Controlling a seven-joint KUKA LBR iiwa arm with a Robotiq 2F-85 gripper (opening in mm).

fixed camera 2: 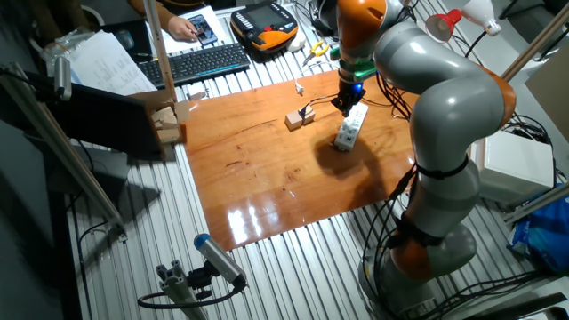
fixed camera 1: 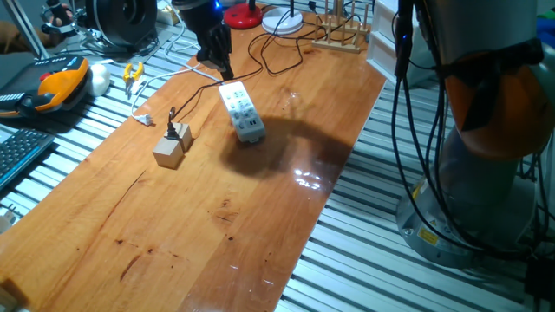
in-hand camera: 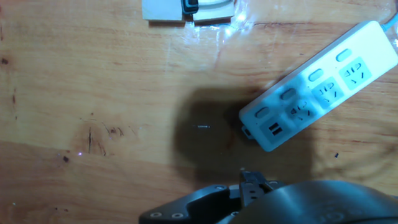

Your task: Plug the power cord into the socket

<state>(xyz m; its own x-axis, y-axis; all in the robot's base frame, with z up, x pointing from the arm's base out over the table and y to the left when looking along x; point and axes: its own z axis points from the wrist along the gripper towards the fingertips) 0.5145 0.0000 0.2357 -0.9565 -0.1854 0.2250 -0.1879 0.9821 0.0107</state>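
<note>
We hovered our gripper (fixed camera 1: 224,71) over the far end of the socket (fixed camera 1: 241,112), jaws shut, while the power cord (fixed camera 1: 174,127) lay by the wooden cubes (fixed camera 1: 172,147); fetching its plug seemingly came next.

Overhead light glares white on the desk (fixed camera 1: 308,179); the arm casts a soft shadow beside the socket (in-hand camera: 317,84); the hand view is slightly blurred.

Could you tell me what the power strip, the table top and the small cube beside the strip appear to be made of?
The power strip looks like smooth white moulded plastic, with rounded edges and a matte sheen. The table top appears to be varnished wood: visible grain and knots, with glossy light reflections. The small cube seems to be bare pale wood, though it is too small to be sure.
</note>
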